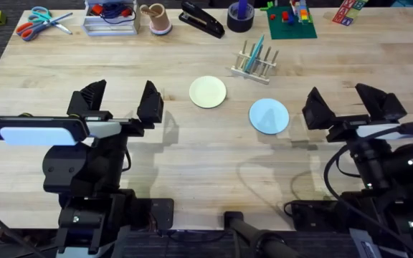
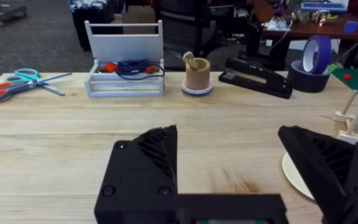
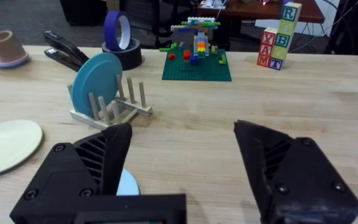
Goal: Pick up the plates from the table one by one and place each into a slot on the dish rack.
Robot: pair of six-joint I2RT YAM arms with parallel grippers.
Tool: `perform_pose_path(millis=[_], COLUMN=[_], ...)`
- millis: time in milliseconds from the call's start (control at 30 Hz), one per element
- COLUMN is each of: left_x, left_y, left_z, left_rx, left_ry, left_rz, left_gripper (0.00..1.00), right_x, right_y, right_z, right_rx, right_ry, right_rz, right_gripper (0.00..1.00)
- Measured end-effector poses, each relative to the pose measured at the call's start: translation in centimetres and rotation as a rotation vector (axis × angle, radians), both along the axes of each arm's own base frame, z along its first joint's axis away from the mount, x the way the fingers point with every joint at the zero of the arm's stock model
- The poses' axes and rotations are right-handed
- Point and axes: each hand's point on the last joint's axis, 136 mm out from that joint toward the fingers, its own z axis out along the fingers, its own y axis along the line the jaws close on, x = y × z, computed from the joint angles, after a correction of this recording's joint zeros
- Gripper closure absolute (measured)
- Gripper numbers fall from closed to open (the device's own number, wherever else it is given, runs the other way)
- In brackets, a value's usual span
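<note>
A cream-yellow plate (image 1: 208,92) lies flat on the table (image 1: 192,158) near the middle; it also shows as the cream plate (image 3: 5,145) and as the cream plate's edge (image 2: 291,174). A light blue plate (image 1: 269,116) lies flat to its right; a sliver of the blue plate (image 3: 128,184) peeks between my right fingers. The dish rack (image 1: 253,66) stands behind them with a teal plate (image 3: 95,78) upright in a slot of the rack (image 3: 114,111). My left gripper (image 1: 120,102) is open, left of the cream plate. My right gripper (image 1: 348,102) is open, right of the blue plate. Neither holds anything.
Along the far edge lie scissors (image 1: 40,21), a white tray (image 1: 111,18), a small wooden cup (image 1: 156,18), a black stapler (image 1: 201,19), tape rolls (image 1: 240,16), a green brick baseplate (image 1: 290,21) and letter blocks (image 1: 348,11).
</note>
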Motion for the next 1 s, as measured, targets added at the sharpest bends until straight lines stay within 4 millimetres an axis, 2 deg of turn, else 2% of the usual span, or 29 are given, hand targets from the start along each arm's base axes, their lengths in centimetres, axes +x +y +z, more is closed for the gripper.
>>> perform_pose_path(millis=[233, 267, 467, 533, 633, 767, 1000], left_x=[0.0, 0.0, -0.1, -0.2, -0.8, -2.0, -2.8], left_y=[0.0, 0.0, 0.0, 0.0, 0.0, 0.1, 0.4], left_z=[0.0, 0.0, 0.4, 1.3, 3.8, 7.2, 9.3], left_rx=[0.0, 0.0, 0.0, 0.0, 0.0, -0.001, 0.001], left_ry=[0.001, -0.001, -0.006, -0.019, -0.051, -0.073, 0.067], left_rz=[-0.001, -0.001, -0.001, 0.0, 0.0, 0.006, 0.026], left_gripper=[0.008, 0.008, 0.008, 0.008, 0.008, 0.008, 0.009], right_x=[0.0, 0.1, 0.0, 0.0, -0.1, -0.6, -1.3], right_y=[0.0, 0.1, 0.1, 0.1, 0.1, 0.1, 0.2], right_z=[0.0, 1.1, 3.9, 3.9, 4.3, 6.7, 11.0], right_rx=[0.0, 0.0, 0.001, 0.001, 0.001, 0.001, 0.001], right_ry=[0.0, -0.046, -0.161, -0.159, -0.161, -0.182, -0.127], right_rz=[0.0, 0.004, 0.005, 0.005, 0.005, 0.005, 0.011], right_gripper=[0.007, 0.007, 0.007, 0.007, 0.007, 0.007, 0.007])
